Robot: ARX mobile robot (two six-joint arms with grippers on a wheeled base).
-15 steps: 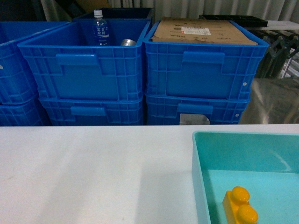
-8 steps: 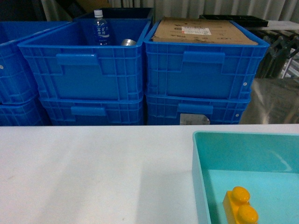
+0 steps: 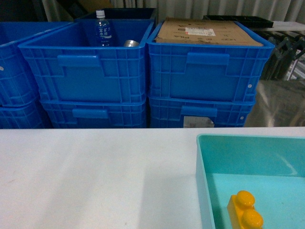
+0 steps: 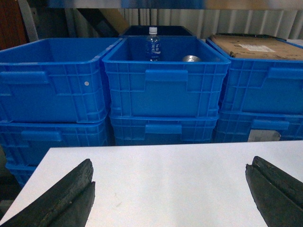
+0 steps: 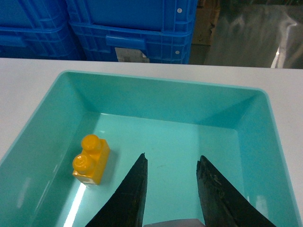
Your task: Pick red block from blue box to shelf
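A white table (image 3: 95, 176) filled the near half of the head view, its far edge running straight across. Behind it stood stacked blue crates (image 3: 86, 71), two high, in a row reaching left and right. The middle top crate held a clear water bottle (image 3: 102, 28) with a blue label, standing upright, and a silver can (image 3: 130, 43) beside it. The top crate on the right carried a flat brown cardboard box (image 3: 205, 32) with a white label. Grey corrugated wall panels (image 3: 214, 8) closed the far side of the room, and a shiny metal surface (image 3: 281, 102) showed at the far right.

On the near right of the table sat a shallow teal tray (image 5: 161, 97). A yellow block (image 5: 91, 159) with two studs lay inside it, near its left wall. No red block could be seen in any view.

The right gripper (image 5: 171, 176) hung above the tray floor, its two black fingers (image 5: 135, 189) closed on a grey object, just right of the yellow block. The left gripper (image 4: 170, 189) hovered over bare table, its fingers (image 4: 71, 194) spread wide at either edge of the view, empty.
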